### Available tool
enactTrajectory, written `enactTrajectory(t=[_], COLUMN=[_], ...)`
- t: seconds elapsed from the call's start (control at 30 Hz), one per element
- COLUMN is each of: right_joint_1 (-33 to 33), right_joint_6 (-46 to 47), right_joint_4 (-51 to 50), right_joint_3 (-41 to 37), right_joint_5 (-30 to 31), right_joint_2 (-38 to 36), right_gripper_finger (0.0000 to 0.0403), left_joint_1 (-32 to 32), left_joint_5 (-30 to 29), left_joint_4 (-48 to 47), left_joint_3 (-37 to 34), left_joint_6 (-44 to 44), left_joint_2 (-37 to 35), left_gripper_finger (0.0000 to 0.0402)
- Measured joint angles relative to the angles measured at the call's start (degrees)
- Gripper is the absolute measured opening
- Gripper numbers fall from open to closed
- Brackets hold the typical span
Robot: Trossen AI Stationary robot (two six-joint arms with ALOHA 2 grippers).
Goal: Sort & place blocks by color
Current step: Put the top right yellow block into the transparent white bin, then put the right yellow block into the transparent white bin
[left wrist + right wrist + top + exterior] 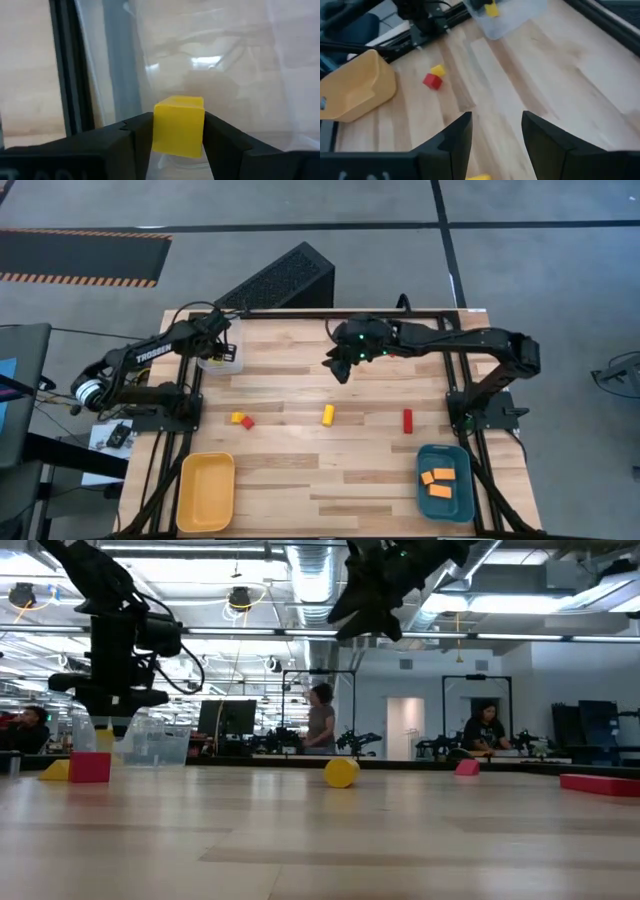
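My left gripper (178,131) hangs over the clear tray (234,364) at the table's far left and is shut on a yellow cube (179,122). My right gripper (496,125) is open and hovers high over the far middle of the table (342,368), touching nothing. Lying flat on the wood are a yellow block (237,417) touching a red cube (248,422), a yellow cylinder (328,414) and a red bar (407,420). Three orange blocks (438,481) lie in the teal tray (462,502). My left gripper pinches the yellow cube by two opposite side faces (156,127), one finger on each. The cube is lifted clear, above the clear tray's floor (225,65), and sits level between the fingertips (140,131). In the low view the gripper (108,705) points down.
An empty yellow tray (206,491) sits at the near left corner and the teal tray at the near right. A black perforated box (283,278) stands beyond the far edge. Black frame rails (455,380) run along both sides. People (321,720) stand in the room behind.
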Motion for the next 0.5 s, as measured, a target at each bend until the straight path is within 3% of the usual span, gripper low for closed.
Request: enactTrajectory(t=[0.27, 0.5], right_joint_1=[0.7, 4.2], right_joint_6=[4.5, 8.1], right_joint_4=[0.2, 2.9], right_joint_3=[-0.1, 0.1], right_joint_5=[-0.1, -1.2], right_joint_2=[4.4, 9.1], right_gripper_finger=[0.0205, 0.0227], left_joint_1=[0.8, 0.1], left_joint_5=[2.3, 8.6], left_joint_4=[-3.9, -6.7], left_joint_3=[6.6, 14.4], left_joint_6=[2.7, 7.5], left_joint_2=[-0.4, -4.3], left_gripper_finger=[0.0238, 0.0261])
